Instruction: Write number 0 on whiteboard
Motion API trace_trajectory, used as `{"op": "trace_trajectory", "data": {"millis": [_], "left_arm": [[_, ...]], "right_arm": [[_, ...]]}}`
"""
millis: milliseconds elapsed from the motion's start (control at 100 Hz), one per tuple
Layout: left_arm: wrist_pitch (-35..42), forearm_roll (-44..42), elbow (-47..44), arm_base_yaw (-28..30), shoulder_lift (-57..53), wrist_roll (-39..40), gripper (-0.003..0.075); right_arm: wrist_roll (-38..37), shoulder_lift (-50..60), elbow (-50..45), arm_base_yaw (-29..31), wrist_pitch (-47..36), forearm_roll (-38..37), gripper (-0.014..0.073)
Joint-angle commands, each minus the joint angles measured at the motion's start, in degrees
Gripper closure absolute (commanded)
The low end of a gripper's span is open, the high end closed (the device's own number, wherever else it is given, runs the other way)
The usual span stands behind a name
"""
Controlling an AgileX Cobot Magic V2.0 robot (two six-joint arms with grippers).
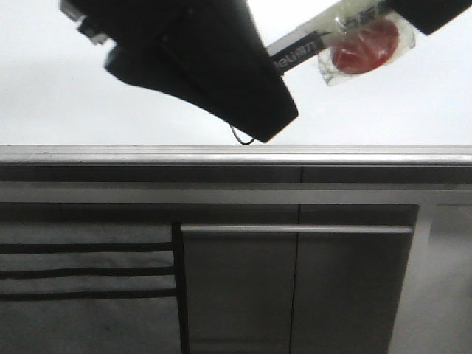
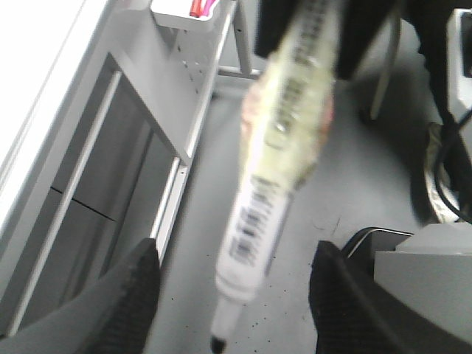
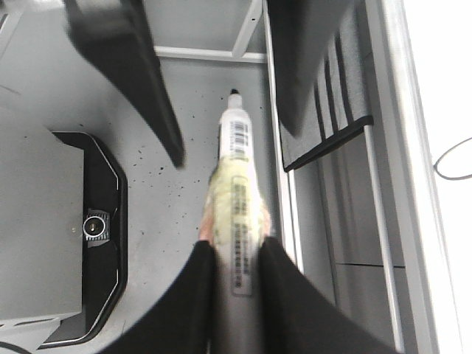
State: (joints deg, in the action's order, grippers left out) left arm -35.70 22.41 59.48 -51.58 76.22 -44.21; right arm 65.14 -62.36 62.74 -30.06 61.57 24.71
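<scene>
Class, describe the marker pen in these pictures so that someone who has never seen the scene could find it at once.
Start at the whiteboard above the grey cabinets. In front of it the right gripper clamps the marker, a white barrel with a barcode, a black tip and yellowish tape round its middle. The open left gripper holds nothing.

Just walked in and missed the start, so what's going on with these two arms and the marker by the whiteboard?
The right gripper is shut on a marker, uncapped, tip pointing away from it. The left gripper is open, its fingers either side of the marker's tip end without touching it. On the whiteboard, only a small piece of a thin black line shows, near the board's lower edge in the front view; the left arm hides the rest. Whether a complete 0 is there cannot be told.
</scene>
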Motion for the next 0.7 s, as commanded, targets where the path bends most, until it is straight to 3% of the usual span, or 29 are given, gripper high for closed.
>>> {"op": "trace_trajectory", "data": {"millis": [0,360,690], "left_arm": [[4.6,1.8,2.5,-0.5,-0.5,-0.2,0.0311],[3.6,1.8,3.6,-0.5,-0.7,-1.2,0.033],[4.0,1.8,3.6,-0.5,-0.7,-1.3,0.0623]], "right_arm": [[1.4,0.6,1.4,0.0,-2.8,1.9,0.0587],[2.9,0.6,1.4,0.0,-3.1,1.9,0.0587],[2.8,0.6,1.4,0.0,-2.7,3.2,0.0587]]}}
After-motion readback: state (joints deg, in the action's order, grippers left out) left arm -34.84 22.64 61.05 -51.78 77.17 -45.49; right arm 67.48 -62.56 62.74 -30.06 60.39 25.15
